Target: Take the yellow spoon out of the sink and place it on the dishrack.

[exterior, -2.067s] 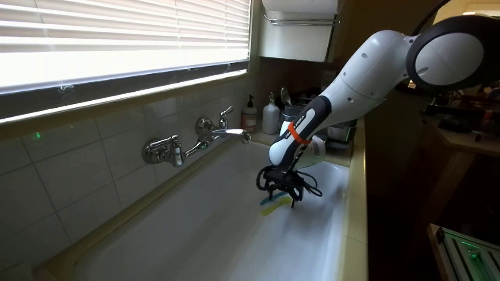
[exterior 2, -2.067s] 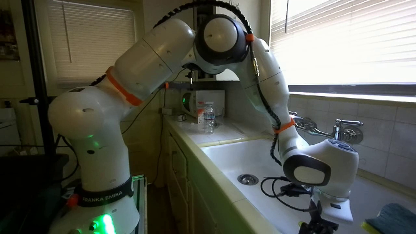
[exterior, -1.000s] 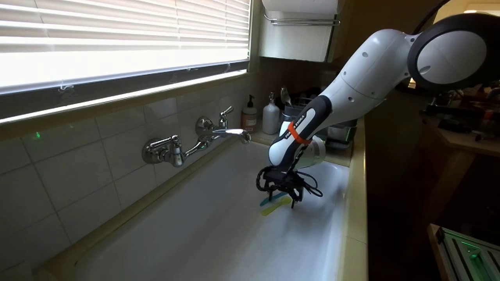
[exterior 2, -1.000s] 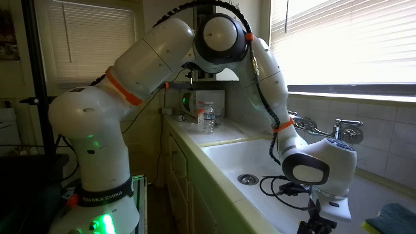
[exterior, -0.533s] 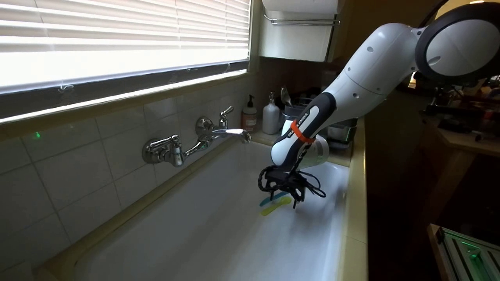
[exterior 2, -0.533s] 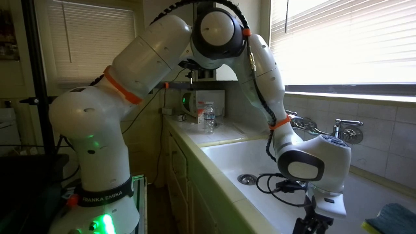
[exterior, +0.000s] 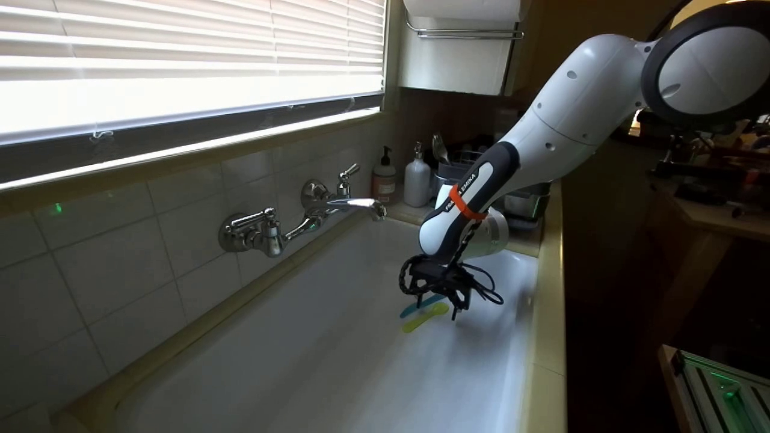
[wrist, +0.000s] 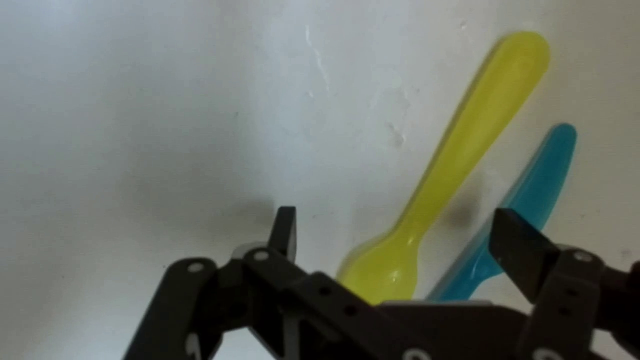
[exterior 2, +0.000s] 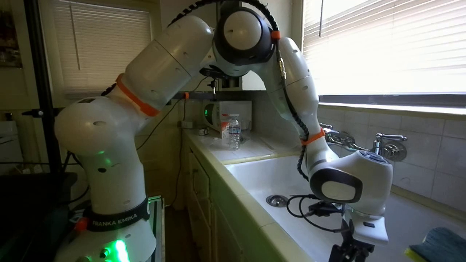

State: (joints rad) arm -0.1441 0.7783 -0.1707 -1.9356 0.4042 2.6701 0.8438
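Black two-finger gripper (wrist: pixel 395 227) down inside the long white rectangular sink (exterior: pixel 289 361), fingers spread wide apart. Slim yellow-green plastic spoon (wrist: pixel 447 170) on the sink floor, between the fingers in the wrist view, gap to each; bowl end nearest the gripper body and partly covered by it, handle slanting out past the fingertips. Slim blue plastic utensil (wrist: pixel 537 192) just beside the spoon, roughly parallel, partly hidden by one finger; can't tell if they touch. Dark grey boxy dishrack (exterior: pixel 523 207) well apart, beyond the gripper, partly behind the white robot arm (exterior: pixel 559 129) in an exterior view. Chrome two-handled tap (exterior: pixel 358 204) higher than the gripper, off to its side. Blue-grey cloth-like item (exterior 2: pixel 442 243) with a yellow edge, apart from the gripper in an exterior view.
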